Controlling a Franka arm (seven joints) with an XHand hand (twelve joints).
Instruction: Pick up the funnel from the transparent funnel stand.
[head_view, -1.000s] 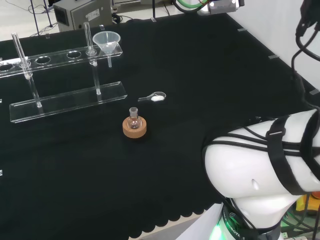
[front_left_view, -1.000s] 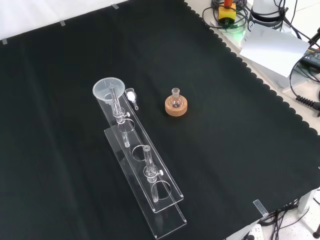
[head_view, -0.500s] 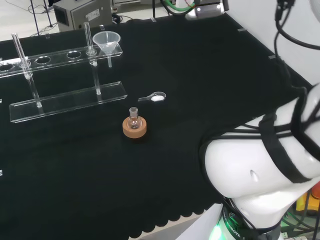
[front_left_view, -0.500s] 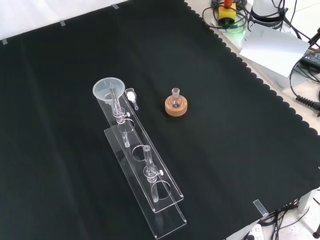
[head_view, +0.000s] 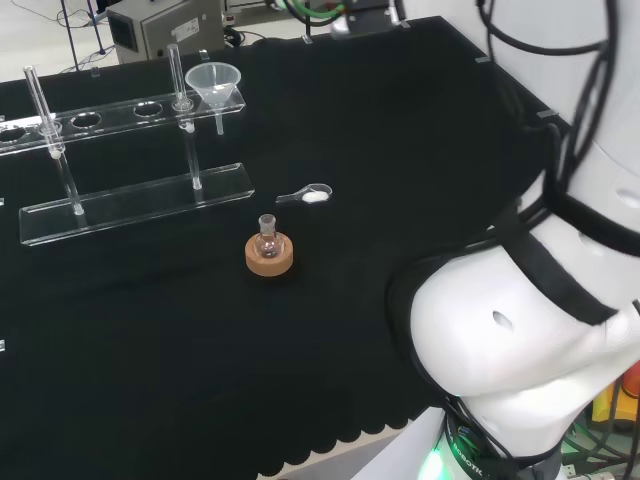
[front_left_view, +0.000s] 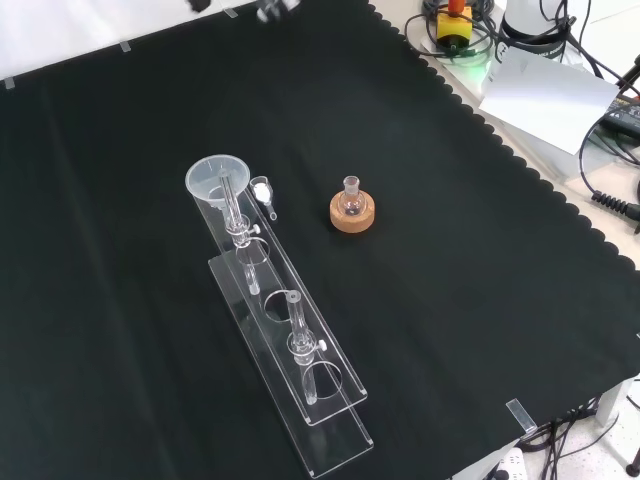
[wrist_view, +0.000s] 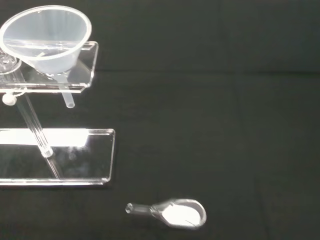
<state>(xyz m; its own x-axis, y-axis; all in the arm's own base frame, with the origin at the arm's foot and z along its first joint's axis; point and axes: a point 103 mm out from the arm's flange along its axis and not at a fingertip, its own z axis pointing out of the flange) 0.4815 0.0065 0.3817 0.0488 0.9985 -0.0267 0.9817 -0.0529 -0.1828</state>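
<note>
At the far end of the bench in the head view, the funnel sits in the end hole of the transparent funnel stand, its cone above the stand's upper shelf and its stem hanging through below it. In the front view the same funnel caps the upper end of the stand, which runs diagonally down the black cloth toward the near edge. Just beside that end of the stand lies a small clear spoon with white powder in its bowl; the wrist view shows it apart from the stand's base plate, with the funnel seated above. A little flask stands upright on a cork ring near the middle of the bench, well apart from the stand. A small part of the hand shows at the far edge of the cloth in the front view, too little to tell how its fingers are set; nothing touches the funnel.
</note>
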